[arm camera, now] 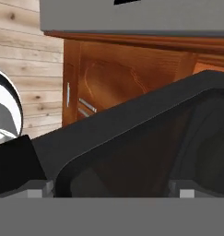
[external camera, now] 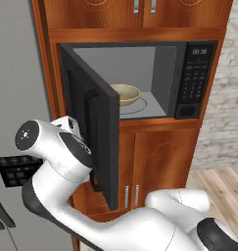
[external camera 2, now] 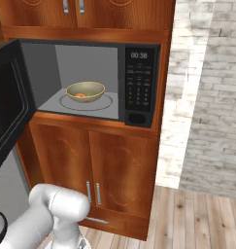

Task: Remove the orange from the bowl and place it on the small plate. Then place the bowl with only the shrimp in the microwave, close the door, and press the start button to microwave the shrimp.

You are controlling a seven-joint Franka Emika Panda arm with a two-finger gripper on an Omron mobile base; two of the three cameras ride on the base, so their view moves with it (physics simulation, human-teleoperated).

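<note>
The tan ceramic bowl (external camera 2: pixel 85 91) was seen inside the black microwave (external camera 2: pixel 139 82), something orange, perhaps shrimp, within. The black microwave door (external camera: pixel 98 137) stood open. The gripper (arm camera: pixel 111 191) was spread wide beside it, empty.

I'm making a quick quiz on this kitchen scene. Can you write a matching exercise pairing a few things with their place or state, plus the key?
Things:
1. bowl
2. microwave door
3. keypad
4. gripper

Place or state:
A. swung open
B. right of the microwave cavity
C. on the turntable inside the microwave
D. jaws wide, close against the door

Pairs: 1-C, 2-A, 3-B, 4-D
</note>
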